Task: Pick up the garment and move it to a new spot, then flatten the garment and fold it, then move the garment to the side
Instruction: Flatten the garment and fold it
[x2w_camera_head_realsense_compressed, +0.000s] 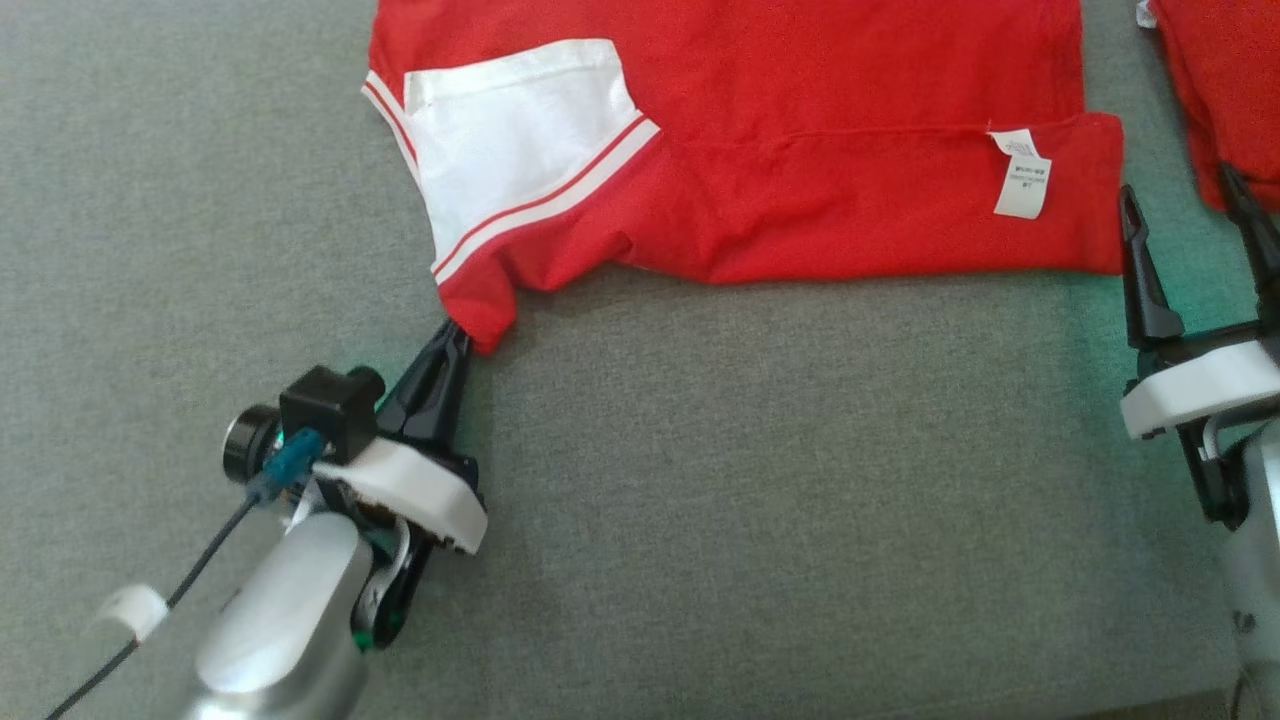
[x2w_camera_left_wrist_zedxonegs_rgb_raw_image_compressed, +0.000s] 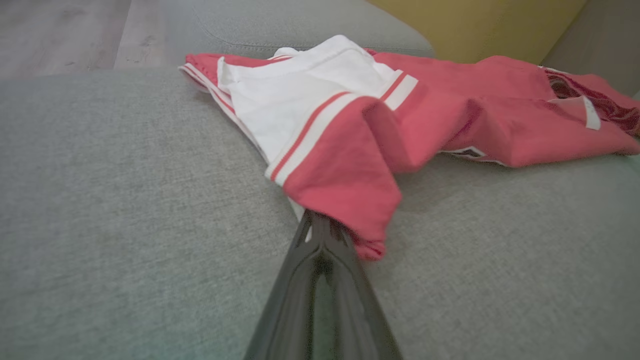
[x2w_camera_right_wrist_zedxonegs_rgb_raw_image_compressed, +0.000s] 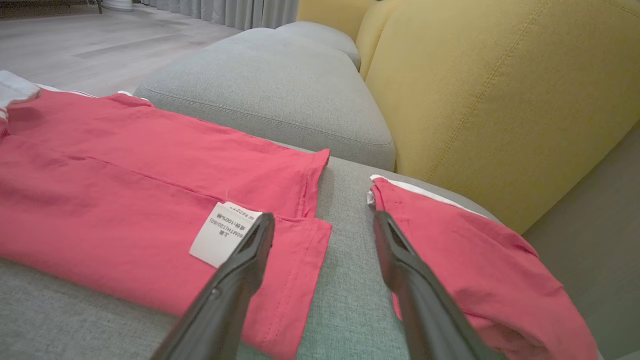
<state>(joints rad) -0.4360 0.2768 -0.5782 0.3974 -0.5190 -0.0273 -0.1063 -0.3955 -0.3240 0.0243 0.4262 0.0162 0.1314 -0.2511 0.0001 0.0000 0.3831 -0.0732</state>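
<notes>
at the sleeve tip (x2w_camera_head_realsense_compressed: 486, 316), the left gripper (x2w_camera_head_realsense_compressed: 455, 333) is clamping the garment (x2w_camera_head_realsense_compressed: 800, 140); the right gripper (x2w_camera_head_realsense_compressed: 1190, 215) is hovering open, empty. pulling low and outward is advisable.

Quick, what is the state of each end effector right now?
Left end effector: closed, holding a corner of the red garment.
Right end effector: open, holding nothing.

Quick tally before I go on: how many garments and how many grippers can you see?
Red garments: 2, the garment being pinched and a second garment
Grippers: 2, left gripper and right gripper
Total: 4
</notes>
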